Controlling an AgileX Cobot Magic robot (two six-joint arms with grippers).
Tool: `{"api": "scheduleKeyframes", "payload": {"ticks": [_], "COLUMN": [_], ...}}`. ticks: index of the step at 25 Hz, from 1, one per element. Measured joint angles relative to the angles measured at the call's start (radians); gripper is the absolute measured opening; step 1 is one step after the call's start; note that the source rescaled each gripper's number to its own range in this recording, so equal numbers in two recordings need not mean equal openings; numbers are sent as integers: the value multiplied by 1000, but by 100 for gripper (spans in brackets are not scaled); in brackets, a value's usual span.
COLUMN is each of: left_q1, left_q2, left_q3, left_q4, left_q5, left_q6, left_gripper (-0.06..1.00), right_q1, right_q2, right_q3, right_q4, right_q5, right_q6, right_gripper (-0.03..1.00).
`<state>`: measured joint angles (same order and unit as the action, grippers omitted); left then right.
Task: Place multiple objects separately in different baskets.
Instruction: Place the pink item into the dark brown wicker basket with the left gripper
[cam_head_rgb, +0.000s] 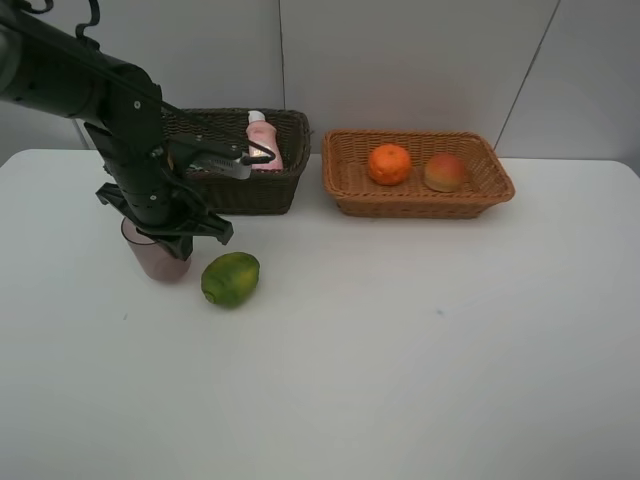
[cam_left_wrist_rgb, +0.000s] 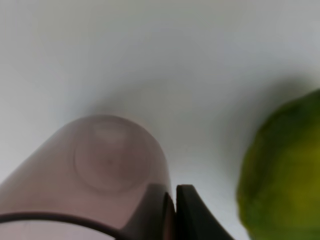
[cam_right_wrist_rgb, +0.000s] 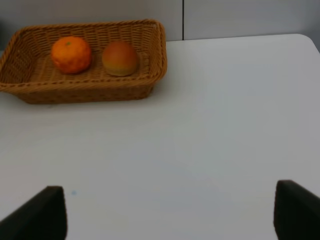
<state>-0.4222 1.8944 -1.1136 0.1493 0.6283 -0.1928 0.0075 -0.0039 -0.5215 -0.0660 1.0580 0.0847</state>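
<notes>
A translucent mauve cup (cam_head_rgb: 158, 260) (cam_left_wrist_rgb: 105, 165) hangs just above the white table in front of the dark brown basket (cam_head_rgb: 275, 190). My left gripper (cam_head_rgb: 163, 238) (cam_left_wrist_rgb: 174, 212) holds it, shut on the cup's rim wall. A green fruit (cam_head_rgb: 230, 278) (cam_left_wrist_rgb: 285, 170) lies just right of the cup. A pink white-capped bottle (cam_head_rgb: 263, 140) stands in the dark basket. The tan basket (cam_head_rgb: 420, 207) (cam_right_wrist_rgb: 85, 93) holds an orange (cam_head_rgb: 389, 164) (cam_right_wrist_rgb: 71, 54) and a peach-like fruit (cam_head_rgb: 445, 172) (cam_right_wrist_rgb: 120, 58). My right gripper (cam_right_wrist_rgb: 170, 215) hangs open over bare table, empty.
The left arm covers part of the dark basket's left side. White wall panels stand behind the baskets. The table's right edge shows in the right wrist view.
</notes>
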Motion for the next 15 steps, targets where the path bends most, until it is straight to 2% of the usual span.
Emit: {"api": "scheduleKeyframes", "payload": {"ticks": [9, 15], "left_q1": [0, 0], "left_q2": [-135, -148], "left_q3": [-160, -294], "left_q4": [2, 28], "left_q5": [102, 102], "left_q6": [0, 0], "left_gripper": [0, 0], "right_q1": [0, 0], "right_q2": [0, 0], "right_q3": [0, 0], "right_q4": [0, 0], "right_q5": [0, 0], "right_q6": [0, 0], "right_gripper": [83, 83]}}
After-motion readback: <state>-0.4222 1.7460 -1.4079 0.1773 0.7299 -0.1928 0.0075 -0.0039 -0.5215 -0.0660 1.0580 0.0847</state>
